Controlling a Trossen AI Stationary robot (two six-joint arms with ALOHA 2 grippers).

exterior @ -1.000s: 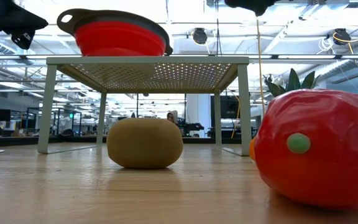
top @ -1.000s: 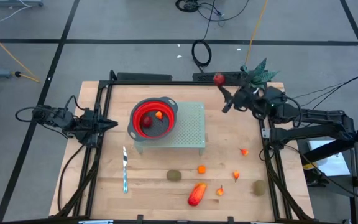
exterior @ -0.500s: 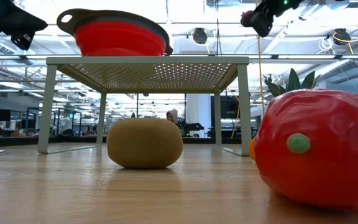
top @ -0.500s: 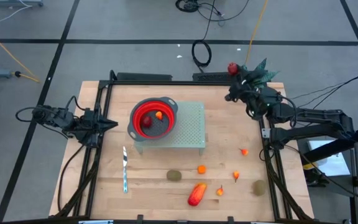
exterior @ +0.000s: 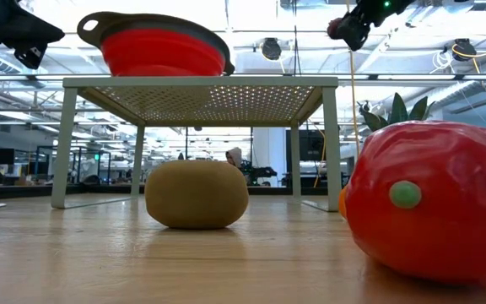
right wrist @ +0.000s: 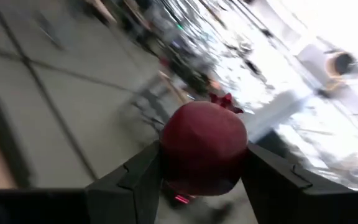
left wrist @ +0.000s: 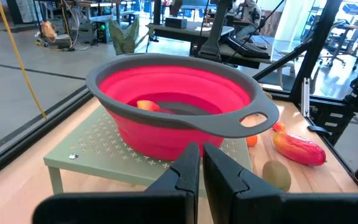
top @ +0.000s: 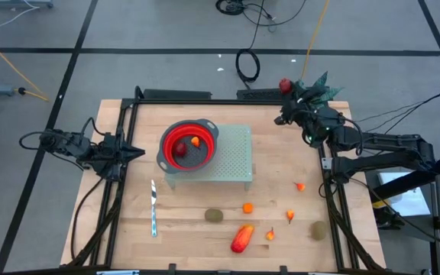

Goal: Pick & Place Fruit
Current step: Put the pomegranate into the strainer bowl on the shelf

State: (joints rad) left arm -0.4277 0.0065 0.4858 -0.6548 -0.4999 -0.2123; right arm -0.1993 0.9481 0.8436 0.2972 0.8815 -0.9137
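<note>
1. Dark-red round toy fruit (right wrist: 204, 146) sits clamped between the two dark fingers of our right gripper (top: 287, 90), which hangs above the table's far right corner.
2. Below that gripper and toward the table's middle stands the pale green perforated metal stand (top: 234, 156); on it sits the red collapsible bowl with grey rim (top: 189, 143), with a dark-red fruit (top: 180, 150) and an orange piece (top: 195, 140) inside.
3. Near the front edge lie two brown-green oval fruits (top: 215, 215), tiny orange pieces (top: 247, 207) and the elongated red-orange fruit (top: 241, 238).
4. Our left gripper (left wrist: 199, 167) waits with fingers pressed together, just beside the bowl.
</note>
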